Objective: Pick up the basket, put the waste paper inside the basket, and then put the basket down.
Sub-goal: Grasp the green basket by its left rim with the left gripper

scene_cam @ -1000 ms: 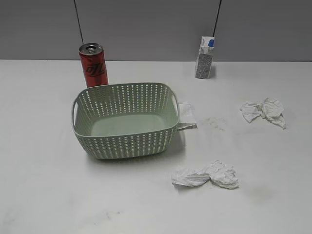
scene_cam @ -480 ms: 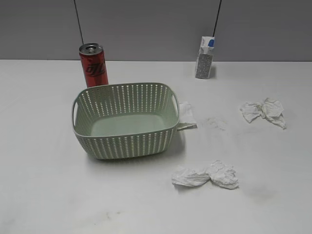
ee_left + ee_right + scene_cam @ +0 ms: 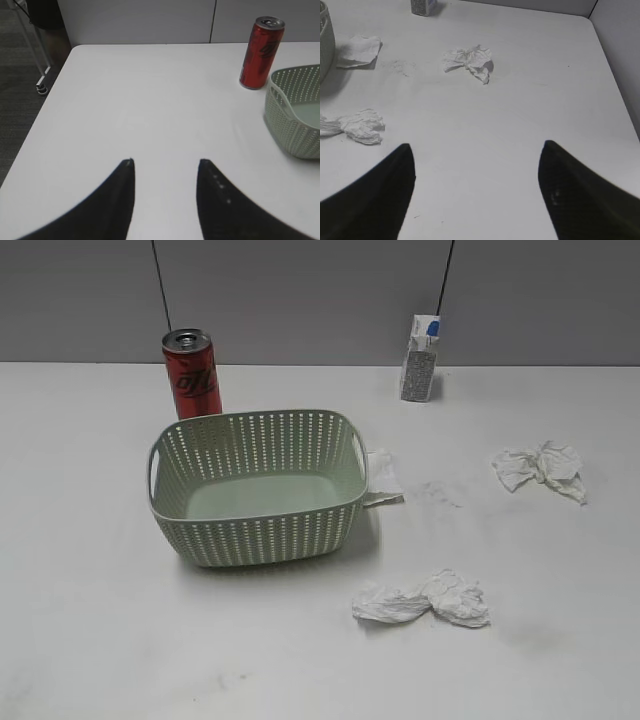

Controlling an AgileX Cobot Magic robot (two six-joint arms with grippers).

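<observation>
The pale green basket (image 3: 258,486) stands empty on the white table, left of centre; its edge shows in the left wrist view (image 3: 295,115). One flat waste paper piece (image 3: 384,478) lies against its right side. A wrinkled wad (image 3: 540,468) lies at the right, another (image 3: 424,601) in front. All three show in the right wrist view: the flat piece (image 3: 359,50), a wad (image 3: 469,61) and a wad (image 3: 355,126). My left gripper (image 3: 166,161) is open and empty, left of the basket. My right gripper (image 3: 477,145) is open and empty, short of the wads. Neither gripper shows in the exterior view.
A red can (image 3: 192,374) stands just behind the basket, also in the left wrist view (image 3: 261,52). A small white-and-blue carton (image 3: 420,358) stands at the back. The table's left edge (image 3: 35,125) drops to dark floor. A wall (image 3: 620,45) borders the table's right side.
</observation>
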